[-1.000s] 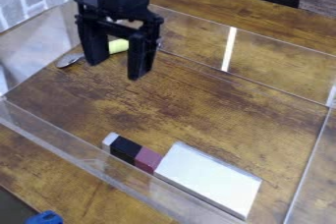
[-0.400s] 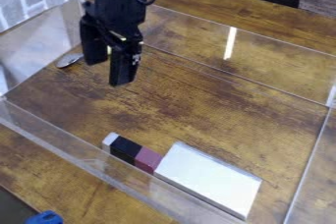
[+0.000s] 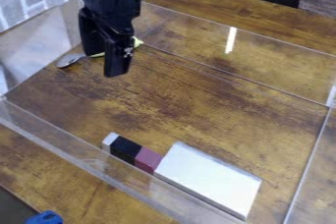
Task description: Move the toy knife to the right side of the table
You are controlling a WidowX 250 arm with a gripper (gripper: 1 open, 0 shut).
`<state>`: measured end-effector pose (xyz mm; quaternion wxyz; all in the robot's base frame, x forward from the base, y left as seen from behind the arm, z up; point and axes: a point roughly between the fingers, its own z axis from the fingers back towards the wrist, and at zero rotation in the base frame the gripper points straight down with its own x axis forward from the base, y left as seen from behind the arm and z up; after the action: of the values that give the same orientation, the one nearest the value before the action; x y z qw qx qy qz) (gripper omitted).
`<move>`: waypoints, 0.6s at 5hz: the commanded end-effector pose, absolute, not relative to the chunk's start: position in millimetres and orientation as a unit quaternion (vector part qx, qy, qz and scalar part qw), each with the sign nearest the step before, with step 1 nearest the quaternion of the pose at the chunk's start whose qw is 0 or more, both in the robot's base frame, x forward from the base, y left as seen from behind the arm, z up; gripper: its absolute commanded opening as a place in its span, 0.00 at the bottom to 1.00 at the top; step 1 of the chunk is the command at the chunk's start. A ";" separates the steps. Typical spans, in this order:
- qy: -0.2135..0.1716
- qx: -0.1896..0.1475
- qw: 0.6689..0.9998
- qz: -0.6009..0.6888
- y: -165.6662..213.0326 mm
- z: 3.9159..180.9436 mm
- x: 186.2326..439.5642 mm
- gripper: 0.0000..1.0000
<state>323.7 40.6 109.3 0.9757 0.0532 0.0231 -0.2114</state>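
Fingers (image 3: 117,63) on my gripper (image 3: 102,51) stand spread wide with nothing between them, pointing down over the toy knife (image 3: 82,61), which lies near the left edge of the table (image 3: 223,100), its dark blade poking out toward the acrylic wall. Since a second ago the gripper has slid toward that left edge and rolled about its own axis, which I read as lining up for the pick. Only one camera view: the tabletop's middle and right side lie bare, with the flat grey rectangle (image 3: 191,174) by the near edge.
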 end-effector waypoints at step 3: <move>-0.020 0.070 0.968 -0.239 71.9 118.4 351.5 1.00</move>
<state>344.1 65.6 99.2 0.9676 0.0581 0.0090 -0.2454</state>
